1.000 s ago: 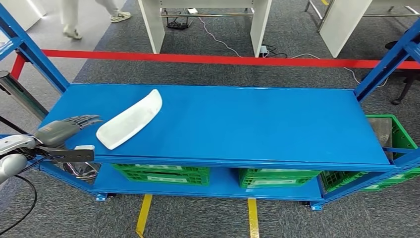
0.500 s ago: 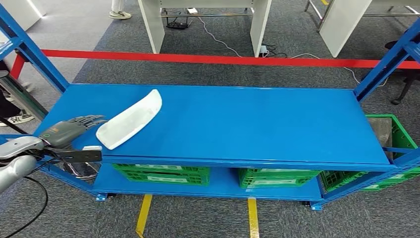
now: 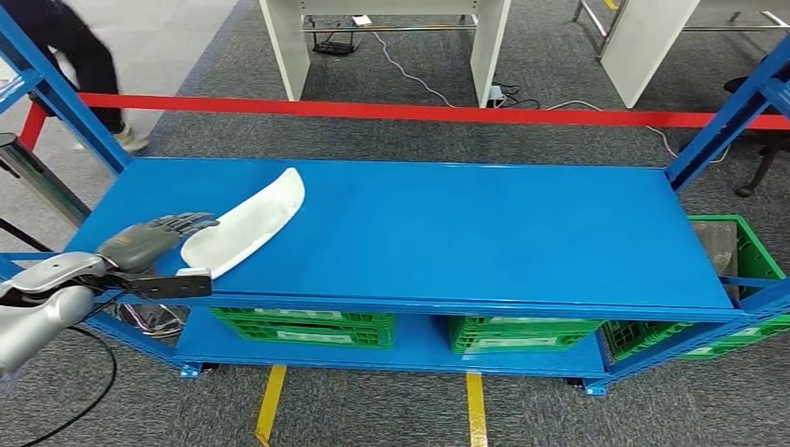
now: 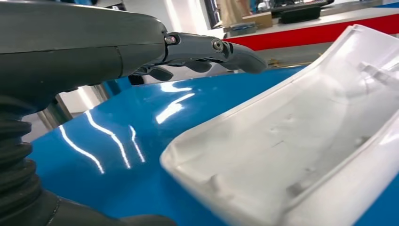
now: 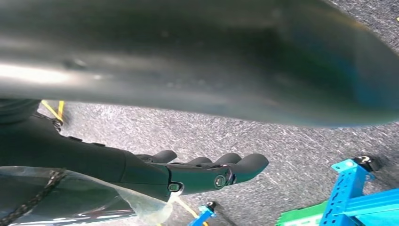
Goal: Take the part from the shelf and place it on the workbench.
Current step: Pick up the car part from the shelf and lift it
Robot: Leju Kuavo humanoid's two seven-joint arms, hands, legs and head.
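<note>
Head view: left hand (image 3: 149, 244), fingers (image 3: 191, 222) spread, nears curved white plastic part (image 3: 247, 223) on glossy blue shelf (image 3: 466, 233).

Long white curved part (image 3: 244, 226) — hollow side up, flat on the blue shelf (image 3: 466, 233), near its left end

The blue painted metal shelf (image 3: 466, 233) had a smooth, glossy surface that showed bright reflected streaks in the left wrist view. The long, curved white plastic part (image 3: 244, 223) was smooth with a dull, slightly translucent sheen. The left robot hand (image 3: 154, 237) had matt grey plastic fingers (image 4: 221, 49) and a ribbed rubber-like cover. The grey carpet floor (image 3: 559, 140) looked rough and matt.
</note>
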